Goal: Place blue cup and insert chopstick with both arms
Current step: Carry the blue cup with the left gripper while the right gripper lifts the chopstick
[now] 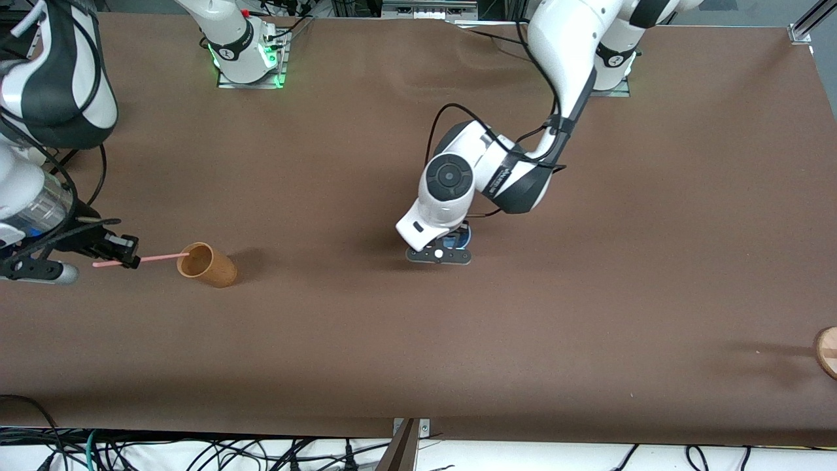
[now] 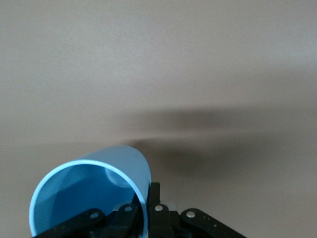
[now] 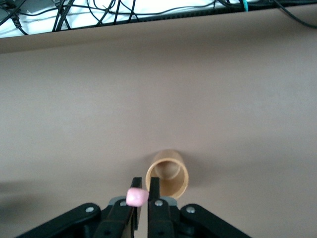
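My left gripper is low over the middle of the table, shut on the rim of the blue cup. In the left wrist view the blue cup shows its bright blue inside, with one of my fingers outside the wall and one inside. My right gripper is at the right arm's end of the table, shut on the pale-pink chopstick. The stick is about upright, and its tip is well above the tan-orange cup, off to its side. Its pink end shows between the fingers of my right gripper.
A tan-orange cup stands upright below the right gripper and off to its side, mouth up; it also shows in the right wrist view. A round wooden thing sits at the left arm's end, near the front edge. Cables hang below that edge.
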